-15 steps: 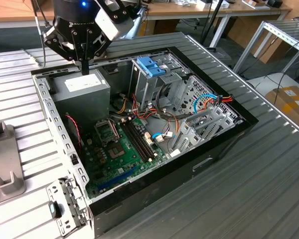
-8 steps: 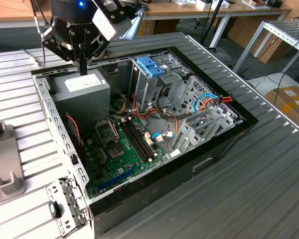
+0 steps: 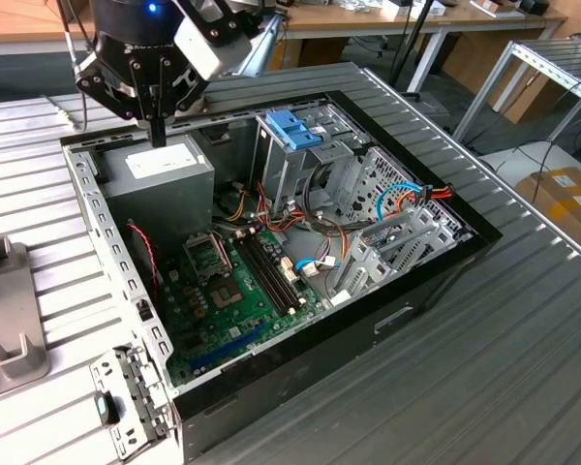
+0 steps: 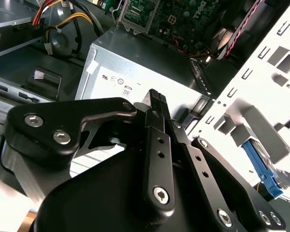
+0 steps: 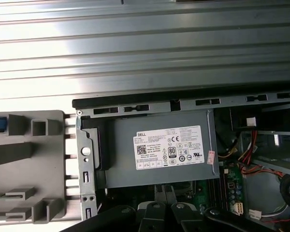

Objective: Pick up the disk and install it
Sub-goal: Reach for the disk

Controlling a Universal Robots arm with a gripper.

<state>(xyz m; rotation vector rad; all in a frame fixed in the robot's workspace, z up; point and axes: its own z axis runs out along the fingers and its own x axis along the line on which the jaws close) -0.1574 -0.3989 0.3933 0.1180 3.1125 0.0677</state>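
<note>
**Hovering over the power box, disk not yet gripped**

The ribbed metal table [image 3: 523,320] carries the open computer case [image 3: 436,281], and I hang just above the power box [image 3: 160,165] in its corner. Outside the case wall nearest that box stands a grey holder [image 5: 34,159]. My gripper [image 4: 157,96] has its fingers pressed together, with nothing between them. The disk [image 4: 261,166] shows as a blue rail tucked in the holder, off to the side of the power box. I judge the pick-up goes best with fingers spread early, squared to the disk's long edges, and closed gently.
</note>
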